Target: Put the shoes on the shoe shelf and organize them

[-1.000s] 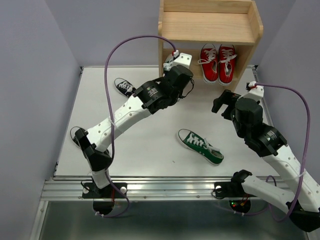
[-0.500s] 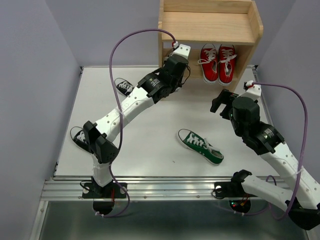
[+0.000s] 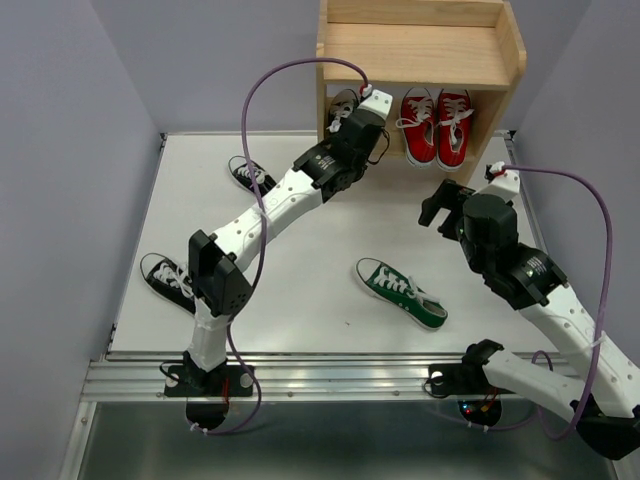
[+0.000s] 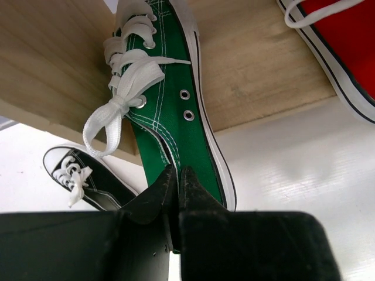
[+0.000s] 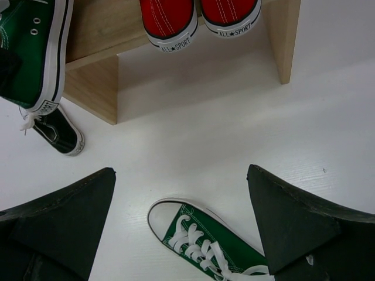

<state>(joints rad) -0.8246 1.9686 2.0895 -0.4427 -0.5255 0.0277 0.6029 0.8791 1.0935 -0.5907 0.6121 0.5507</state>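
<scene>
The left gripper [image 4: 177, 181], clamped on a green shoe [image 4: 170, 117], has pushed deeper into the shelf's [image 4: 263, 70] lower left, so placement looks near; the right gripper [image 5: 180, 175] hangs spread.

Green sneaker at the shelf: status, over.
Left gripper shut on green canvas sneaker, toe over lower tier of light wooden shelf. Right gripper open, empty; second green sneaker unshelved. Red sneaker pair alongside, not blocking.

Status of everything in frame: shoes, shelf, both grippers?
shelf: upright, top tier bare.
red pair: on bottom tier, heels outward.
held green shoe: toe end over bottom tier.
left gripper: jaws shut on held green shoe.
loose green shoe: upright on table.
far black shoe: on table.
near black shoe: on table.
right gripper: jaws open, holding nothing.
</scene>
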